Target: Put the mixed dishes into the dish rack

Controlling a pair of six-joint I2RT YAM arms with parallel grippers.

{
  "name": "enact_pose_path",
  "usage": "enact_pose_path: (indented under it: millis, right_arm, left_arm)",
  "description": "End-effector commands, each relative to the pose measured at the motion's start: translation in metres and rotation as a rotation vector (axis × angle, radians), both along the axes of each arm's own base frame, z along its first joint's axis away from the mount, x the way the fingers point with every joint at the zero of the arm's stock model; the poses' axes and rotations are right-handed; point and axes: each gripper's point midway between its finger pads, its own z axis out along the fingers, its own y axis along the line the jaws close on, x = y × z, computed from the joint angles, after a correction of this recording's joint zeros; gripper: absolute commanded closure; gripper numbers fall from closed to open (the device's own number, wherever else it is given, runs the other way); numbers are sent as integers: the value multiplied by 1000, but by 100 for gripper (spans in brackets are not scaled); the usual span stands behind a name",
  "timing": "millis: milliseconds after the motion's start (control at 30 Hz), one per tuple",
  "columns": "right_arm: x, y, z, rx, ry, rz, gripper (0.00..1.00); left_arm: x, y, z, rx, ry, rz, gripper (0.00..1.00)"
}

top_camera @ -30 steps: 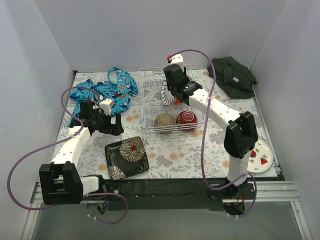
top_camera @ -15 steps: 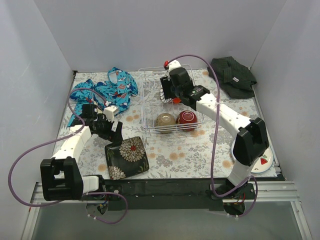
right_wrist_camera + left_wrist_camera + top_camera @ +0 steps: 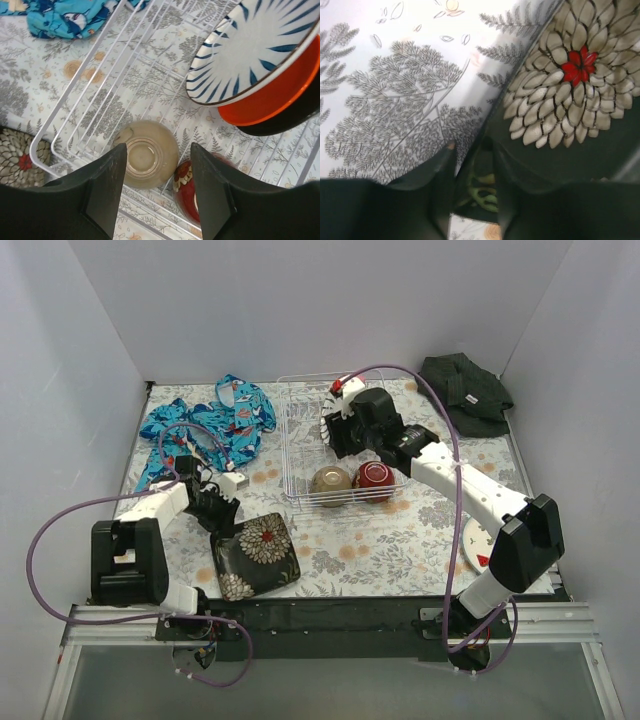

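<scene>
The dark square plate (image 3: 256,553) with its white flower lies on the near left of the table. My left gripper (image 3: 215,516) is shut on the plate's far-left rim (image 3: 520,150), one finger below it and one on top (image 3: 472,150). The white wire dish rack (image 3: 296,445) holds an upturned cream bowl (image 3: 330,481), a dark red bowl (image 3: 376,476), and a striped plate (image 3: 250,45), an orange plate (image 3: 270,97) and a black dish (image 3: 287,125) leaning together. My right gripper (image 3: 159,150) hangs open and holds nothing above the two bowls. A watermelon-print plate (image 3: 476,545) shows partly behind the right arm.
A blue patterned cloth (image 3: 210,425) lies bunched at the far left beside the rack. A dark cloth (image 3: 465,390) sits in the far right corner. White walls close in the table on three sides. The rack's far-left corner holds no dishes.
My left gripper has swung down onto the square plate's corner and closed on its rim. The right arm has shifted right, its open gripper staying over the rack.
</scene>
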Motion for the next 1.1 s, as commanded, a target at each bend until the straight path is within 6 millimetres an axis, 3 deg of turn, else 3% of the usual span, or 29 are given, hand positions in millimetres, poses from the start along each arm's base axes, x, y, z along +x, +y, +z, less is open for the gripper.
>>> enact_pose_path:
  millis: [0, 33, 67, 100, 200, 300, 467, 500, 567, 633, 667, 733, 767, 967, 1067]
  right_arm:
    - [-14, 21, 7, 43, 6, 168, 38]
    - [-20, 29, 7, 68, 33, 214, 38]
    - [-22, 35, 9, 83, 43, 240, 31]
    - [-28, 44, 5, 103, 77, 296, 30]
    - [-36, 61, 6, 140, 101, 400, 28]
    - [-63, 84, 12, 204, 124, 651, 26]
    - [-64, 100, 9, 249, 171, 712, 28]
    - [-64, 104, 16, 265, 160, 734, 28]
    - [-65, 111, 13, 275, 176, 766, 28]
    - [-75, 122, 24, 311, 172, 854, 29]
    - [-76, 127, 16, 311, 191, 877, 29]
    - [-87, 138, 22, 320, 187, 947, 29]
    - [-90, 143, 13, 318, 206, 970, 29]
    - [-130, 174, 9, 314, 220, 1149, 29]
    - [-139, 190, 0, 260, 185, 1165, 28]
  left_arm:
    - [-6, -6, -4, -42, 42, -109, 82]
    - [-4, -7, -1, -48, 39, -126, 88]
    - [2, -8, 5, -61, 19, -134, 98]
    - [4, -9, 11, -66, 2, -139, 100]
    - [15, -10, 40, -59, -112, -168, 100]
    - [16, -3, 70, 3, -264, -236, 100]
    - [-3, 3, 93, 72, -379, -328, 100]
    - [-5, 3, 100, 84, -413, -336, 100]
    - [-2, 3, 110, 90, -471, -335, 100]
    - [0, 1, 123, 90, -524, -323, 100]
    - [3, -2, 129, 73, -550, -321, 100]
    - [7, -5, 141, 55, -580, -306, 100]
    - [8, -8, 144, 43, -584, -307, 100]
    - [14, -18, 167, -8, -637, -317, 100]
    - [17, -21, 181, -25, -664, -316, 100]
